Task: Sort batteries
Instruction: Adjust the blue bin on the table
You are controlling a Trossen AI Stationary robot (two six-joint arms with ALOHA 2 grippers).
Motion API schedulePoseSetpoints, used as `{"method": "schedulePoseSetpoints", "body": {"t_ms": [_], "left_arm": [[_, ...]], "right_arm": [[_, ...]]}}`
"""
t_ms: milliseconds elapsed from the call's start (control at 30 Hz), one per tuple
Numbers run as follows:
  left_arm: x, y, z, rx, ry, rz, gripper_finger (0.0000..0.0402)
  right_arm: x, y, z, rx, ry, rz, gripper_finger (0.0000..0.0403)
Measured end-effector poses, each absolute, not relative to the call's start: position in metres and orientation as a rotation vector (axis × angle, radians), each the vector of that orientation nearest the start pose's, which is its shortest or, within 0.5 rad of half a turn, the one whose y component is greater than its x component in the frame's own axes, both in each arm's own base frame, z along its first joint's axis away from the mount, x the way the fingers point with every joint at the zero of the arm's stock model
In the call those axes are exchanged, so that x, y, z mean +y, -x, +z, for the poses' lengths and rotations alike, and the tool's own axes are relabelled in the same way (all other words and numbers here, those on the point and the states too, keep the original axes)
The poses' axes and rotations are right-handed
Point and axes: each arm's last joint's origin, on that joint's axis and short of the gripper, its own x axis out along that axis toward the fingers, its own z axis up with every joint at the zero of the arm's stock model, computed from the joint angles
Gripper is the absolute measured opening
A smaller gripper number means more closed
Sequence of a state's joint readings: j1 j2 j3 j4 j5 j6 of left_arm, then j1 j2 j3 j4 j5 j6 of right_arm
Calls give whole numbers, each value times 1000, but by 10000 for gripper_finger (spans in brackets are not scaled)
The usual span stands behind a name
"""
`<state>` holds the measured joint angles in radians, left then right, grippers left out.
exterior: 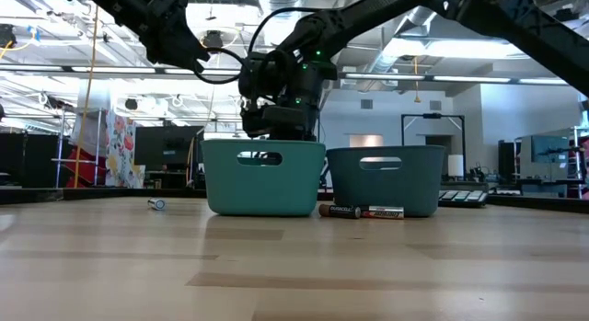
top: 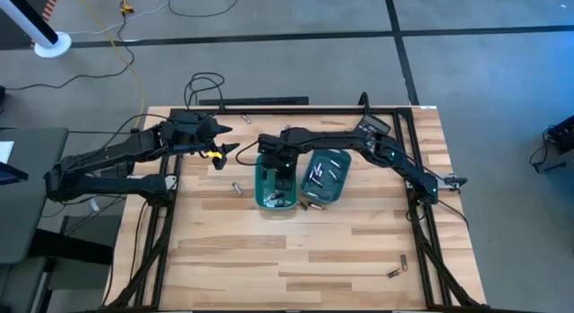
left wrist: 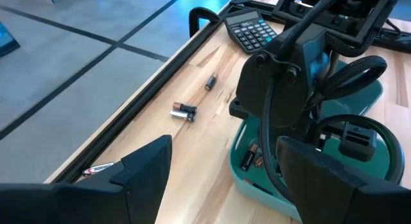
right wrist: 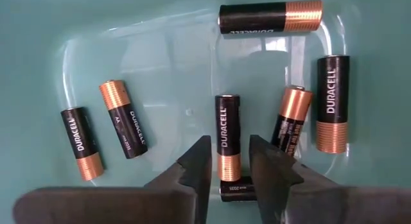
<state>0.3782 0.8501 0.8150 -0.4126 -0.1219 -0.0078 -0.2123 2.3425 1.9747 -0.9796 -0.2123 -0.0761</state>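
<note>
Floor (top: 269,26): you see grey slabs crossed by dark seams — a yellow cable (top: 133,62) trails over it.
Ceiling (exterior: 515,59): you get long strip lights.
Back wall (exterior: 386,114): pale — a dark frame (exterior: 433,128) stands before it.

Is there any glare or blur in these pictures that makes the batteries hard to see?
Right wrist view: a pale sheen on the teal tray floor, yet the battery labels read clearly. Low view: bright ceiling lights behind, leaving the arms dark. Left wrist view: its own fingers look soft.

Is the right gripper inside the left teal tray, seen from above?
Yes. In the high view the right gripper reaches down into the left teal tray, above the batteries lying there.
</note>
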Motion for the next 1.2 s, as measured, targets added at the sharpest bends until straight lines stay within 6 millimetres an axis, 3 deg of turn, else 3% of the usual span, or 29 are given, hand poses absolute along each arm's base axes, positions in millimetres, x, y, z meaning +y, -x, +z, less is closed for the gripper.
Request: {"method": "schedulePoseSetpoints", "body": {"t_ms": [267,467,667,833,1000,1200], "left_arm": [[70,-166,312,444,65,494,277],[70,-166,312,451,38,490,277],[70,-165,310,470,36,487,277],[70,-163,307,512,37,507,277],[70,-163,307,506,34,514,277],[70,-163,307,505,33,522,277]], "right_arm": [[-102,-464,182,1327,-262,14,140],[-113,-462,211,1318,-319,-45,136],[-115,-442,248,1262,-346,-101,135],[-123,-402,261,1215,-383,-232,134],[-120,-347,264,1152,-524,-366,134],[-105,-279,270,1062,-706,-707,134]]}}
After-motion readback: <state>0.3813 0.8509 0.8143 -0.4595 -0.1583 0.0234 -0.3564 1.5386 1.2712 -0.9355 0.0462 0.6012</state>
